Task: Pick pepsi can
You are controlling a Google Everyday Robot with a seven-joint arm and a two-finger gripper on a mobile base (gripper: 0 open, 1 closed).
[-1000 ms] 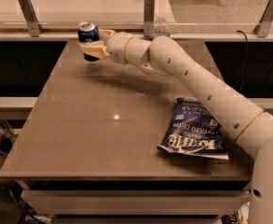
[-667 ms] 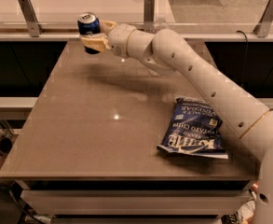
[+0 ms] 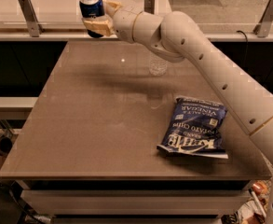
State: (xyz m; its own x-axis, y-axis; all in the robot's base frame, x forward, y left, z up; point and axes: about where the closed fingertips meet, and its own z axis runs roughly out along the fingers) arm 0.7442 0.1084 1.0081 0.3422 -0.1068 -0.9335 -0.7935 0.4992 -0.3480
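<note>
The pepsi can (image 3: 91,6) is dark blue with a silver top. It is held upright in the air above the far left part of the grey table (image 3: 94,125). My gripper (image 3: 97,21) is shut on the can, with tan fingers (image 3: 98,28) wrapped around its lower body. The white arm reaches in from the right across the table.
A flat blue chip bag (image 3: 194,130) lies on the right front of the table. The base of a clear plastic bottle (image 3: 158,66) shows behind the arm, near the table's far edge. A light counter with metal posts (image 3: 28,14) runs behind the table.
The gripper has lifted the can higher and carried it slightly right, away from the table surface.
</note>
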